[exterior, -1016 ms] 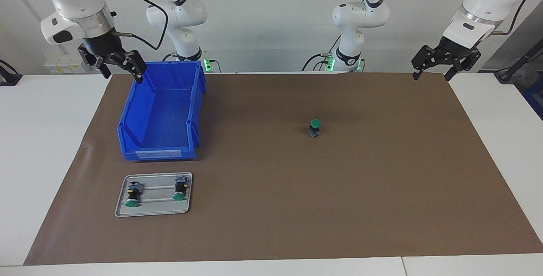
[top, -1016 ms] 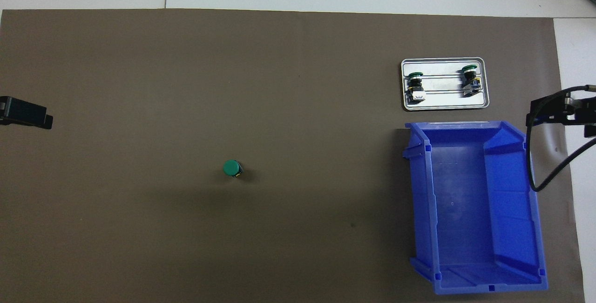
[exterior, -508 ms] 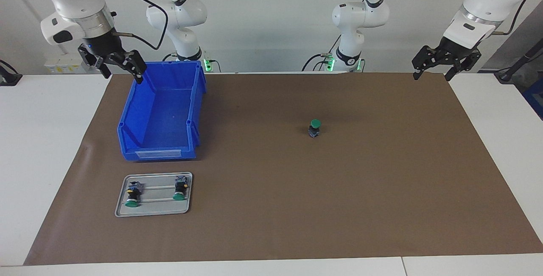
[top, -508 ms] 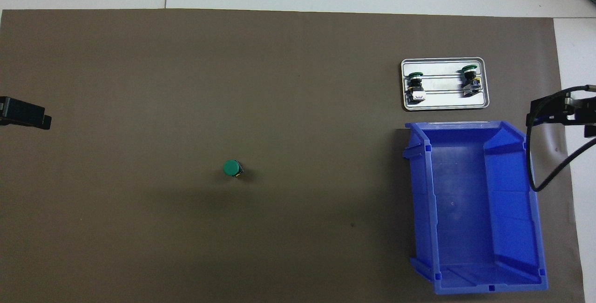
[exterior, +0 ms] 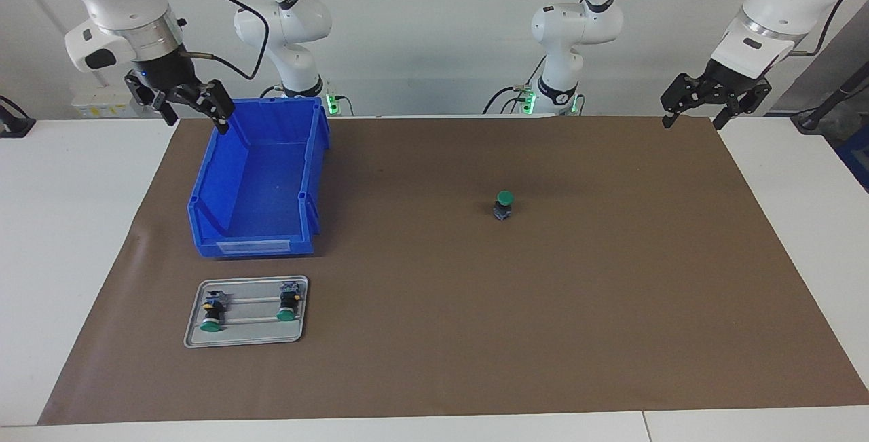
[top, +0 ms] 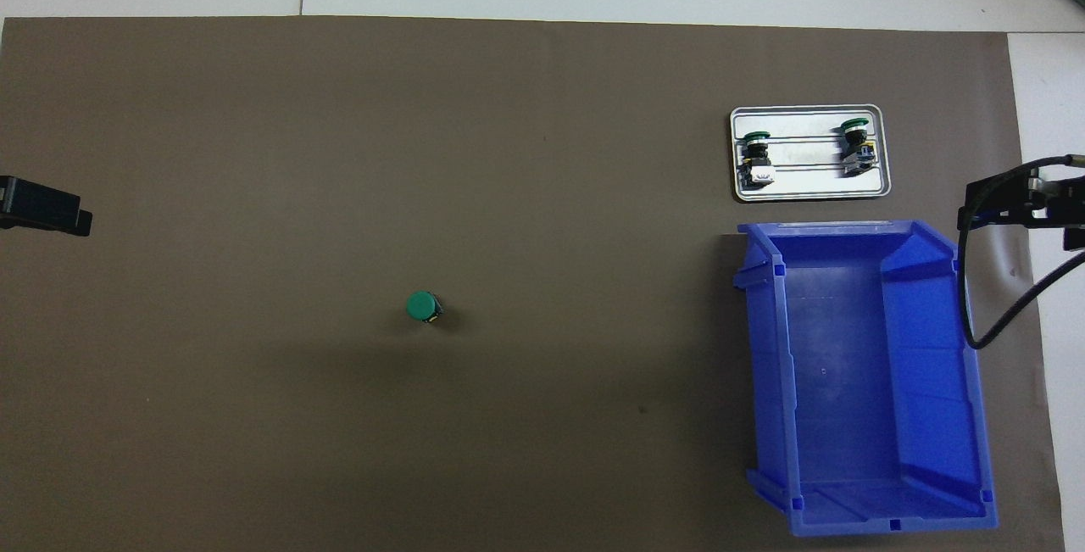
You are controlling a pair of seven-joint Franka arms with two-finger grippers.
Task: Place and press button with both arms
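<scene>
One green-capped button (exterior: 503, 204) (top: 422, 307) stands upright on the brown mat, alone near the middle of the table. Two more buttons (exterior: 212, 313) (exterior: 288, 303) lie on their sides on a grey tray (exterior: 246, 342) (top: 809, 190). My left gripper (exterior: 691, 121) hangs open and empty over the mat's side at the left arm's end; the overhead view shows only one of its fingers (top: 47, 213). My right gripper (exterior: 197, 123) (top: 1013, 206) hangs open and empty over the outer rim of the blue bin. Both are well apart from the upright button.
A blue bin (exterior: 254, 246) (top: 975, 391) with nothing in it stands at the right arm's end, with the grey tray farther from the robots than it. The brown mat (exterior: 475, 333) covers most of the white table.
The grippers and the buttons have not moved.
</scene>
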